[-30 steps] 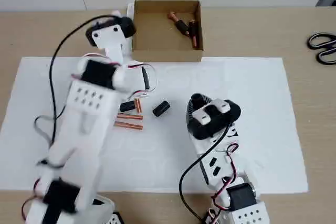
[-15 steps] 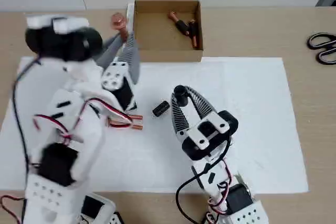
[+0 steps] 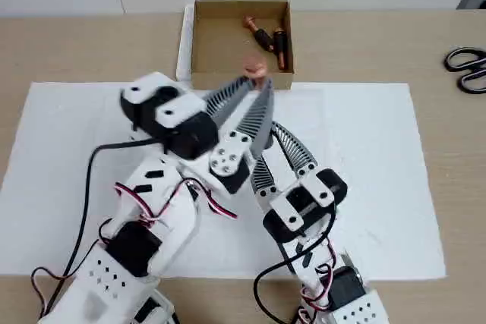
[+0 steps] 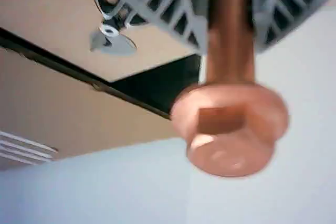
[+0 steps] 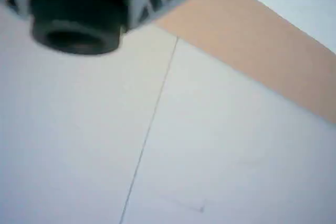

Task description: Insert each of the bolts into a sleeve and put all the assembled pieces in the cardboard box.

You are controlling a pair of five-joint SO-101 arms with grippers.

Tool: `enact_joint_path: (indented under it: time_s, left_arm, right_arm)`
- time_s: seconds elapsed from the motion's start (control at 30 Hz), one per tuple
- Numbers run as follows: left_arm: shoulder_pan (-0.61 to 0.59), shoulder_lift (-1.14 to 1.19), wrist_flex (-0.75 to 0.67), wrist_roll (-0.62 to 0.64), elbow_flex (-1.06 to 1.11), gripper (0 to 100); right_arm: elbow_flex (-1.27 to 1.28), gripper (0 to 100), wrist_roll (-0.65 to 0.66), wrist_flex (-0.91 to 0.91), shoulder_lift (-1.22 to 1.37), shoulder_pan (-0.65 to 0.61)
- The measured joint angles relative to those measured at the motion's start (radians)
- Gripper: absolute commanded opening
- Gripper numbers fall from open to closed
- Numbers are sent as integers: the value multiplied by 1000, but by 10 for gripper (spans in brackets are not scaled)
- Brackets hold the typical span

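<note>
My left gripper [image 3: 255, 86] hangs over the white sheet just in front of the cardboard box [image 3: 209, 43], shut on a copper bolt [image 3: 254, 70] whose head points toward the box. In the left wrist view the bolt [image 4: 230, 121] sticks out from between the ribbed fingers [image 4: 157, 3]. My right gripper [image 3: 276, 140] lies right beside and partly under the left one. The right wrist view shows it shut on a black sleeve [image 5: 73, 22], open end facing outward. Two assembled pieces [image 3: 267, 37] lie inside the box.
A white paper sheet [image 3: 364, 149] covers the middle of the tan table. Scissors [image 3: 467, 66] rest at the far right edge. The left arm's body [image 3: 159, 210] covers the left-centre of the sheet, hiding whatever lies there.
The left arm swung right, carrying the bolt from beside the box's left corner to its front. The right gripper, holding a sleeve near a loose one before, now holds it under the left gripper.
</note>
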Motion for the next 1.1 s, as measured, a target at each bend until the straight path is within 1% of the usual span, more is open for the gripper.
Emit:
enact_joint_path:
  time_s: [0.1,0.27,0.57,0.67,0.8,1.0,1.1]
  left_arm:
    - [-5,-5,8,-3,0,6]
    - [0,-8,163,-3,-2,6]
    - [-28,-11,199,-3,-32,6]
    - [-26,-12,255,0,-72,6]
    - [-26,-12,322,86,-84,6]
    - [-28,-12,419,166,-129,6]
    - [-29,-15,462,186,-140,6]
  right_arm:
    - [0,6,0,-3,0,3]
    - [0,6,0,-3,0,0]
    - [0,6,2,-3,0,3]
    - [0,6,2,-3,0,3]
    - [0,6,2,-3,0,0]
    - [0,6,3,-3,0,0]
    - [0,6,3,-3,2,0]
